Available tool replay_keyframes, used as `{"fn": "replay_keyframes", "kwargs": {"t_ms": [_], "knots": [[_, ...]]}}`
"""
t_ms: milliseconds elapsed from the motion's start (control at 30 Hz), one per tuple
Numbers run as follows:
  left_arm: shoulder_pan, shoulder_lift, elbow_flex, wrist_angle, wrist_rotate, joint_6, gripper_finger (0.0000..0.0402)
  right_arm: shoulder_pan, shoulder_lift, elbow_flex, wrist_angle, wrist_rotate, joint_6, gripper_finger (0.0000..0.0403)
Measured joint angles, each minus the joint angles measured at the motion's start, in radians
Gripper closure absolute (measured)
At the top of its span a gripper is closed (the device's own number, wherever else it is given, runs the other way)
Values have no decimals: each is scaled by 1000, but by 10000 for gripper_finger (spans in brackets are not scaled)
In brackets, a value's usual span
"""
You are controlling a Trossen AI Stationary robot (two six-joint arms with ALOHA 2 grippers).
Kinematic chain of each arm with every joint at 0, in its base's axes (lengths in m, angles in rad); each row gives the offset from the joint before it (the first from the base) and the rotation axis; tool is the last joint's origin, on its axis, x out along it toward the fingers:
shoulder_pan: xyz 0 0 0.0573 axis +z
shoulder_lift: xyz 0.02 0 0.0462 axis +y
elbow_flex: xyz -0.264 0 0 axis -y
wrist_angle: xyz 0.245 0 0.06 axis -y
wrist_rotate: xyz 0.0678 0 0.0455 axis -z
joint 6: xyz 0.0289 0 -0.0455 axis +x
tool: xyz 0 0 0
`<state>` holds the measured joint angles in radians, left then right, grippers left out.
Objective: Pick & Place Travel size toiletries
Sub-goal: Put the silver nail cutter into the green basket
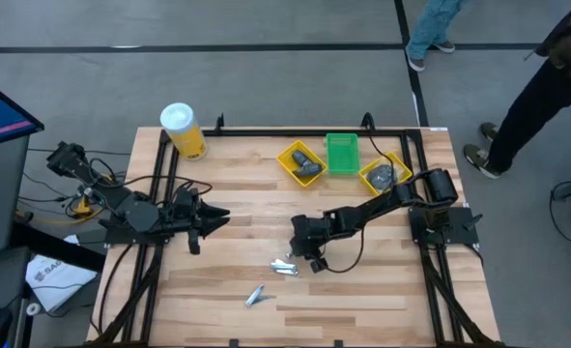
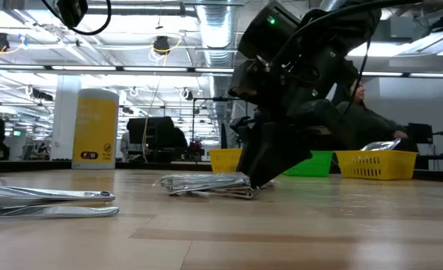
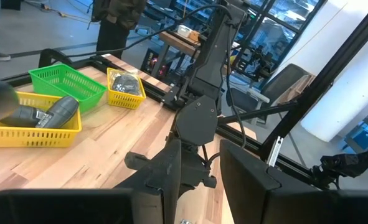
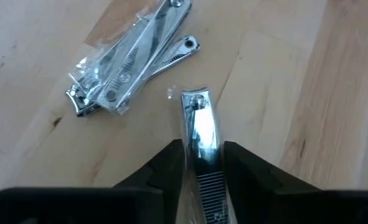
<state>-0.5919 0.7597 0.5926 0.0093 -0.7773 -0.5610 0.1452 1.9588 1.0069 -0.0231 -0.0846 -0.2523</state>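
1. The right pincer (image 4: 199, 163) clenches a shiny silver metal nail clipper (image 4: 199, 127) low over the wooden tabletop (image 1: 362, 290).
2. Yellow plastic trays (image 1: 300, 162) hold dark grey pieces; several more clippers (image 1: 256, 296) await, and the left pincer (image 1: 208, 218), grip unclear, idles.

Table (image 1: 362, 290) was pale wood planks with visible grain and a soft satin sheen, pretty smooth. The nail clippers (image 4: 200, 134) were polished silver metal, mirror-bright, and the wrapped pair (image 4: 124, 62) sat in crinkly clear plastic film. Right gripper (image 4: 199, 163) fingers were matt black, looked like plastic. The trays were glossy moulded plastic mesh: yellow tray (image 1: 299, 161), green tray (image 1: 342, 153), second yellow tray (image 1: 385, 175). Yellow canister (image 1: 185, 132) had a smooth white plastic lid. Table frame (image 1: 266, 130) was matt black metal.
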Motion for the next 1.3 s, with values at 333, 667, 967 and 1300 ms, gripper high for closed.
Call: {"fn": "replay_keyframes", "kwargs": {"t_ms": [333, 667, 967, 1300], "knots": [[0, 0, 0, 0, 0, 0, 298, 9, 2, -3, -4, 11, 36, 352], [0, 0, 0, 3, 0, -1, 298, 11, -14, -6, 19, 16, 128, 349], [0, 0, 0, 12, 1, 0, 298, -25, -97, -9, 20, 15, 183, 353], [0, 0, 0, 16, 1, 2, 298, -80, -196, -7, 28, 8, 262, 353]]}}
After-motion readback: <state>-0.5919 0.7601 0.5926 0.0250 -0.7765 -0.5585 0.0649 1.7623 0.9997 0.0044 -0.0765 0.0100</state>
